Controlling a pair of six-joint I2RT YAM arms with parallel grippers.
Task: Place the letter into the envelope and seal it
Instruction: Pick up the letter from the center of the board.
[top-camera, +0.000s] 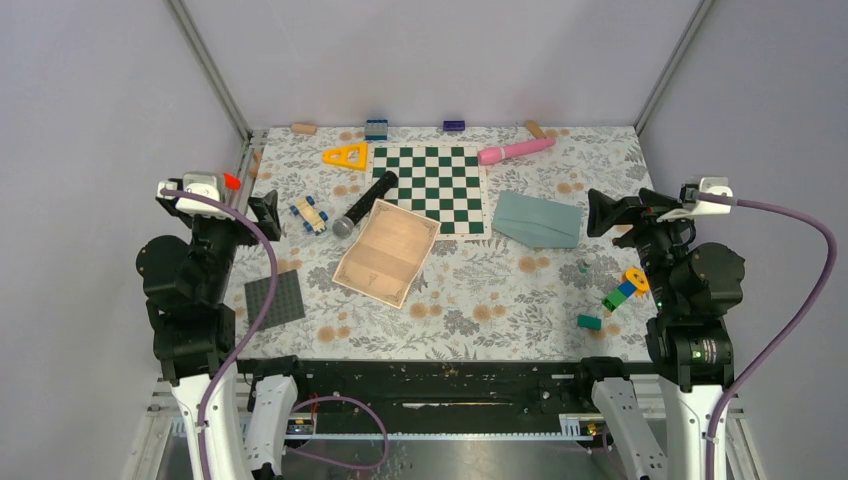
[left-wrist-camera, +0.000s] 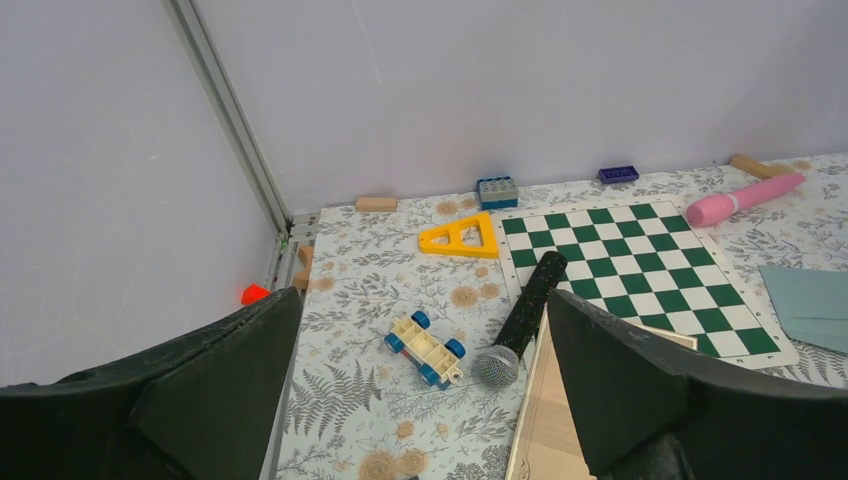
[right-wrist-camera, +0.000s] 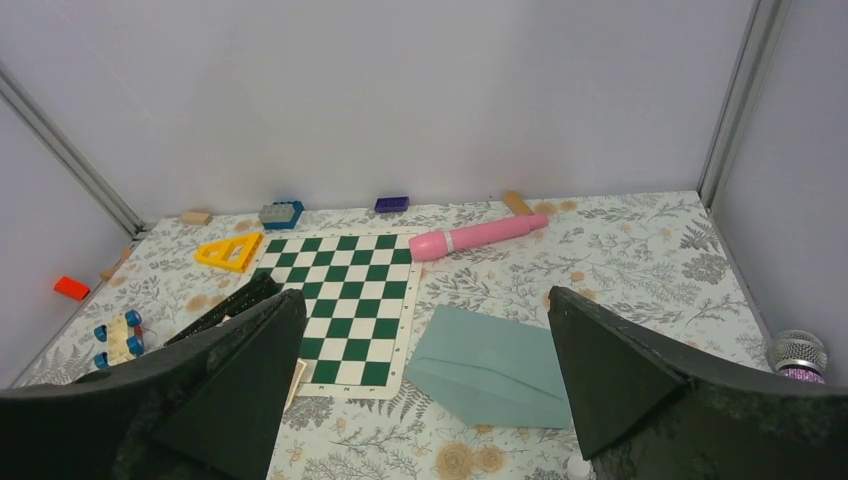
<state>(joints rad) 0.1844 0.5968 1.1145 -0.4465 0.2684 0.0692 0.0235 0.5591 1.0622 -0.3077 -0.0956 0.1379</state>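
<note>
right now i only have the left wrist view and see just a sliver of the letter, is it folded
Observer: The letter lies flat and unfolded, one corner over the chessboard near-left corner.
Operator: where's the whole envelope
Observer: The envelope lies flat right of the chessboard, apart from the letter.
Operator: right arm busy
Observer: No, the right gripper is open and empty, right of the envelope.

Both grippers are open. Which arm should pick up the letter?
Left. The letter lies left of centre, closer to the open left gripper. The envelope sits on the right, near the right gripper, which is probably better kept for holding it.
</note>
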